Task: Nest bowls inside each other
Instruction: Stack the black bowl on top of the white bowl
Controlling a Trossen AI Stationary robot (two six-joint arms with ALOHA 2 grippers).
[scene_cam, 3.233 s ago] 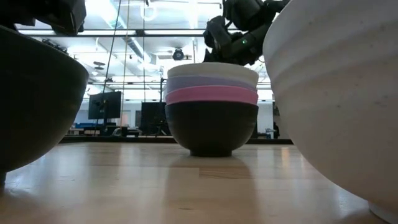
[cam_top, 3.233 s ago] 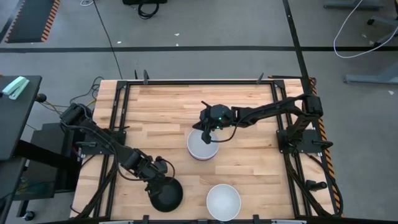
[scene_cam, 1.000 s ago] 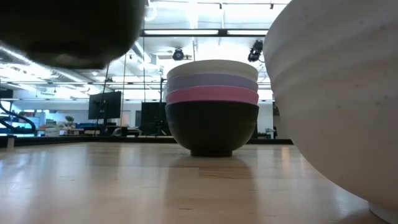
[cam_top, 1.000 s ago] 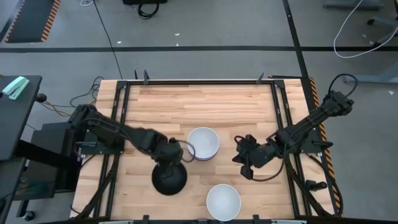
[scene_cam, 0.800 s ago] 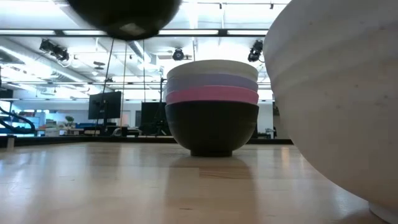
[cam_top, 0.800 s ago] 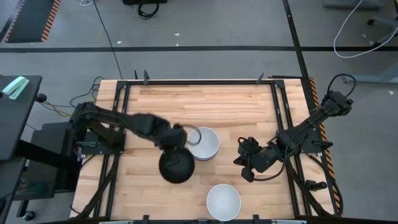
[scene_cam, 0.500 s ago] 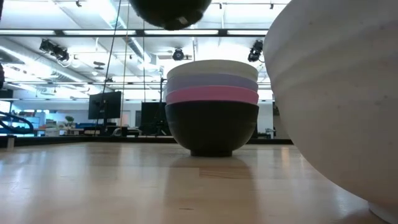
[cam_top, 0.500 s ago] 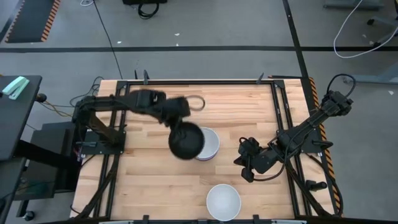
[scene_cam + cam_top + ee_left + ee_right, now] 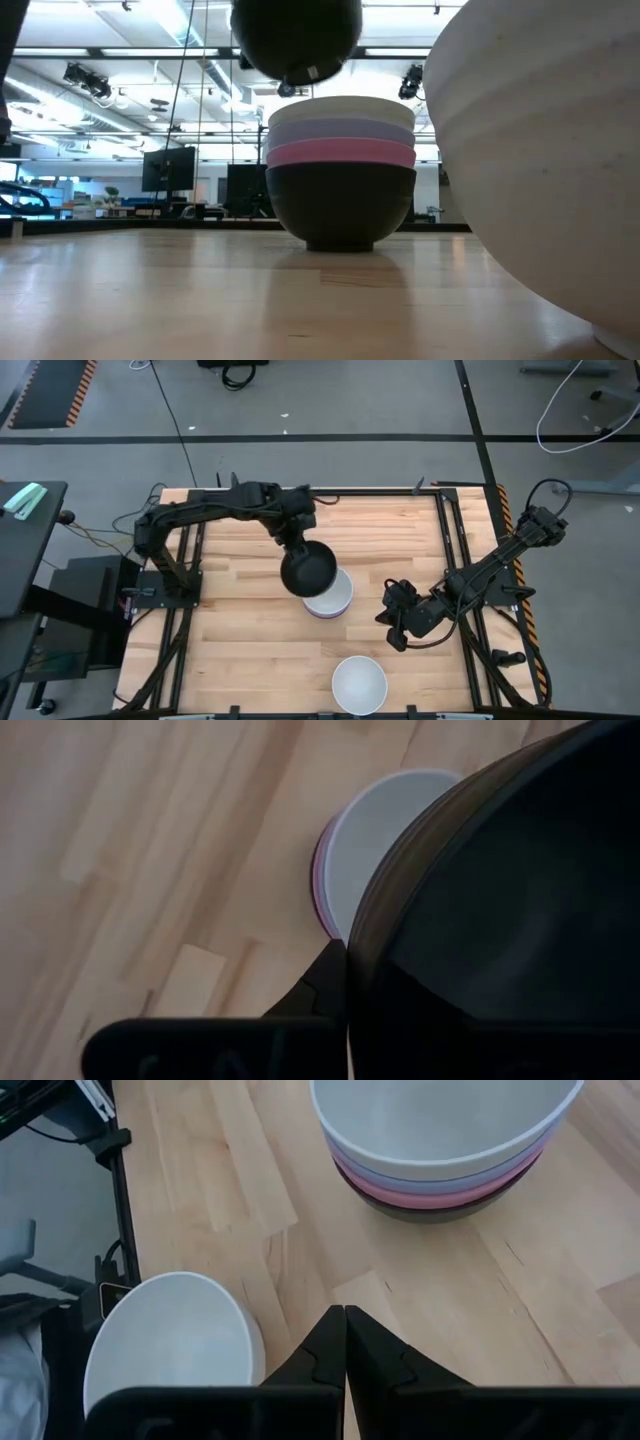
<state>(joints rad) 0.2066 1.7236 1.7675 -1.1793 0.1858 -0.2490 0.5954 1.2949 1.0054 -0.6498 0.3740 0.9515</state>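
You've got the black bowl (image 9: pixel 307 569) grasped in the left gripper (image 9: pixel 296 538) jaws, overlapping the far-left rim of the stack (image 9: pixel 328 596) mid-bench, so centre it, level it, then lower; right gripper (image 9: pixel 393 622) waits, jaws clenched.

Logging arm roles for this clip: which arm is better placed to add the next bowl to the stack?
The left. Its gripper already holds the black bowl in the air, partly over the stack. The right gripper is empty, fingers shut, beside the stack, short of the lone white bowl.
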